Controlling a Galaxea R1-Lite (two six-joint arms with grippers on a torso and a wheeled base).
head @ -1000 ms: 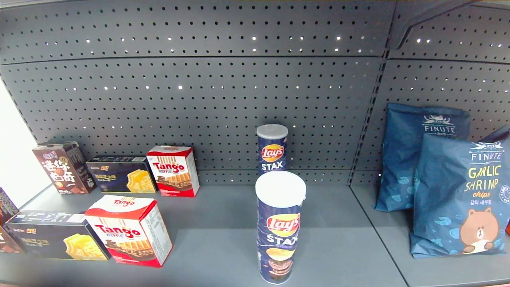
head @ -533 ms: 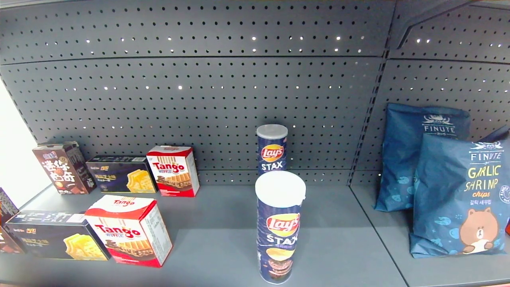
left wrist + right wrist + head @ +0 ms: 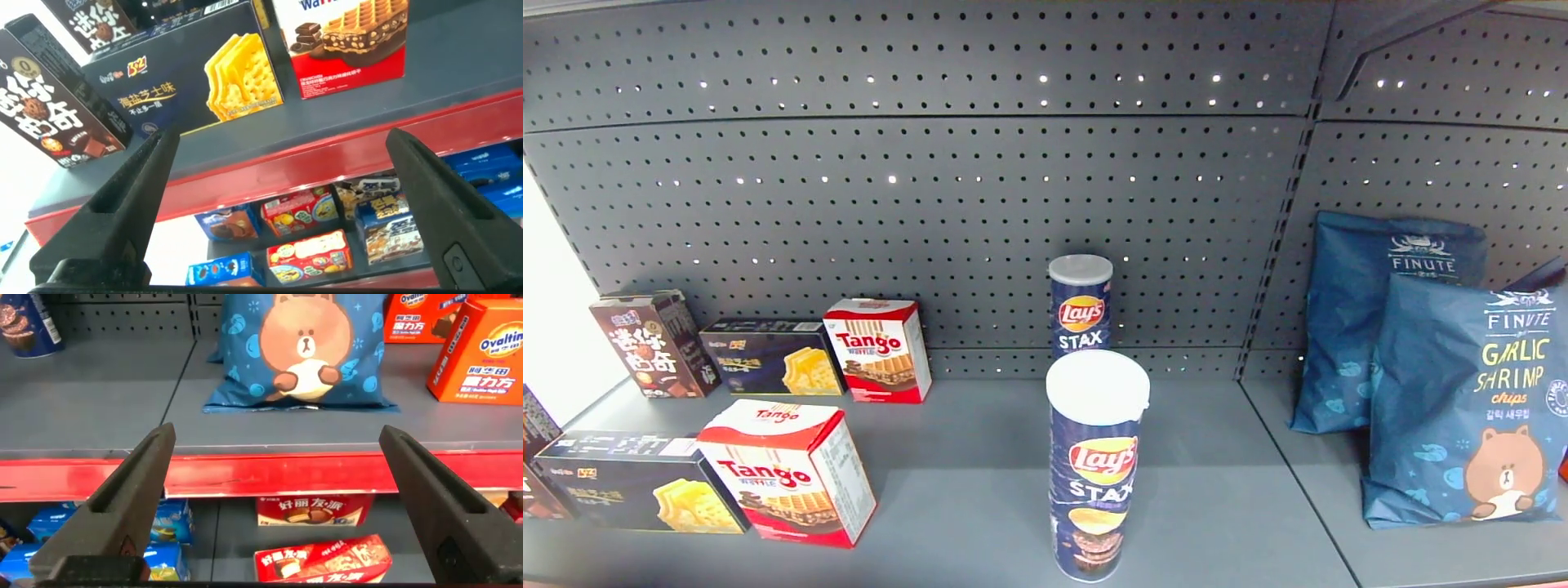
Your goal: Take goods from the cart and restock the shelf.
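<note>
A grey shelf point(image 3: 980, 490) holds two tall blue chip cans, one in front point(image 3: 1097, 465) and one behind it point(image 3: 1081, 306). Red wafer boxes point(image 3: 788, 474), dark cracker boxes point(image 3: 637, 482) and a brown cookie box point(image 3: 654, 343) stand at the left. Blue chip bags point(image 3: 1462, 408) lean at the right. My left gripper point(image 3: 278, 220) is open and holds nothing, just below the shelf's red front edge point(image 3: 286, 167), facing a cracker box point(image 3: 196, 82). My right gripper point(image 3: 274, 514) is open too with nothing in it, in front of the bear-printed bag point(image 3: 302, 351).
A perforated back panel point(image 3: 931, 204) closes the shelf behind. Orange boxes point(image 3: 482, 351) stand beside the bag. A lower shelf carries more snack boxes point(image 3: 310, 237) point(image 3: 315, 510). Bare shelf floor lies on both sides of the cans.
</note>
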